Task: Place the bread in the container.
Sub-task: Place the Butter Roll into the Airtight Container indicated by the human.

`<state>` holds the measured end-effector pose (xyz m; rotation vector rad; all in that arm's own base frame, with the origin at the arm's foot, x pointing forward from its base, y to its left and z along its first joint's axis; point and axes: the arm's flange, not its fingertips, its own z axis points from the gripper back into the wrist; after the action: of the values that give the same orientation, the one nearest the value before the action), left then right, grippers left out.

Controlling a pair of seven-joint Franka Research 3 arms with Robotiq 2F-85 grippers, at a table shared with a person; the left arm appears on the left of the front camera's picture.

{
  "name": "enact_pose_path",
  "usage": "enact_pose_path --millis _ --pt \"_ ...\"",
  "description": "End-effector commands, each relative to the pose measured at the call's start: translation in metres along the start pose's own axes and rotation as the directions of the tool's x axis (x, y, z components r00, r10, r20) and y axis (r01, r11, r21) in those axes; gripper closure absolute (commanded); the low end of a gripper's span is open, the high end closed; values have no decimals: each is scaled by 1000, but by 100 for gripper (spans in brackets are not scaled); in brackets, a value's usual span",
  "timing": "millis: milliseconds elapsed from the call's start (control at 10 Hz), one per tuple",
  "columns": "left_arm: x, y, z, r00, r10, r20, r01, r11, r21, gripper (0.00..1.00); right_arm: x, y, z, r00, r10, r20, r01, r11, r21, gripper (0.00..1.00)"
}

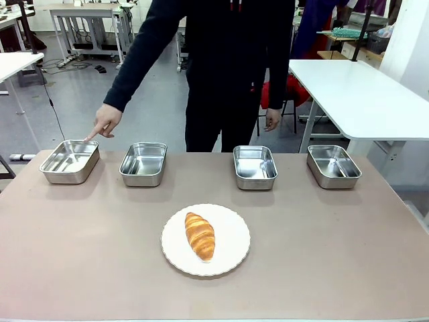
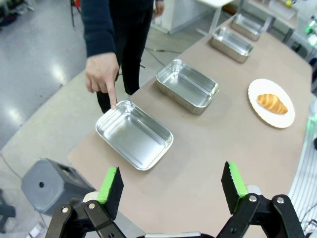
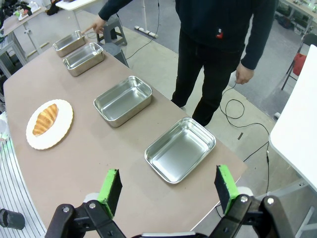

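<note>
The bread (image 1: 200, 235), a golden-brown croissant, lies on a white scalloped plate (image 1: 231, 258) in the middle of the table's near half; it also appears as the bread (image 2: 272, 103) and the bread (image 3: 45, 119). Several steel pans stand in a row along the far edge. A person's hand (image 1: 104, 121) points a finger at the leftmost container (image 1: 70, 161), seen up close as the container (image 2: 134, 134). My left gripper (image 2: 172, 184) hovers open above the table's left end, near that container. My right gripper (image 3: 169, 187) hangs open above the right end, short of the rightmost pan (image 3: 180, 149).
Three other steel pans (image 1: 143, 163), (image 1: 255, 166), (image 1: 333, 166) line the far edge. The person stands at the far side, the other hand (image 1: 271, 119) hanging down. A grey stool (image 2: 51, 185) sits on the floor beside the table's left end. A white table (image 1: 362, 94) stands at the back right.
</note>
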<state>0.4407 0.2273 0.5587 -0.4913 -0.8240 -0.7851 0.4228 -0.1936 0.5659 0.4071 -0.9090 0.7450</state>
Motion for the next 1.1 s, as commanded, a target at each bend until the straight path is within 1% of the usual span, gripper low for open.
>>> enact_pose_path --millis 0,200,300,400,500,600,700,800,900,1000 --pt "42 -29 -23 994 26 -105 -20 998 57 0 1 0 1 1000 1 2 -1 1000 -1 2" --pt "77 -71 -71 964 76 -257 -68 997 39 0 1 0 1 1000 1 2 -1 1000 -1 2" --pt "100 -98 -104 937 139 -322 -131 990 46 0 1 0 1 1000 1 2 -1 1000 -1 2" --pt "117 -124 -138 900 166 -403 -161 986 47 0 1 0 1 1000 1 2 -1 1000 -1 2" --pt "130 -148 -173 860 213 -464 -189 977 97 0 1 0 1 1000 1 2 -1 1000 -1 2" --pt "134 -173 -210 836 220 -503 -163 974 156 0 1 0 1 1000 1 2 -1 1000 -1 2" --pt "130 -200 -249 800 212 -562 -124 974 190 0 1 0 1 1000 1 2 -1 1000 -1 2" --pt "121 -229 -288 788 215 -577 -101 969 224 0 1 0 1 1000 1 2 -1 1000 -1 2" --pt "114 -252 -314 781 248 -573 -100 956 277 0 1 0 1 1000 1 2 -1 1000 -1 2" --pt "104 -277 -338 768 300 -566 -161 946 282 0 1 0 1 1000 1 2 -1 1000 -1 2"
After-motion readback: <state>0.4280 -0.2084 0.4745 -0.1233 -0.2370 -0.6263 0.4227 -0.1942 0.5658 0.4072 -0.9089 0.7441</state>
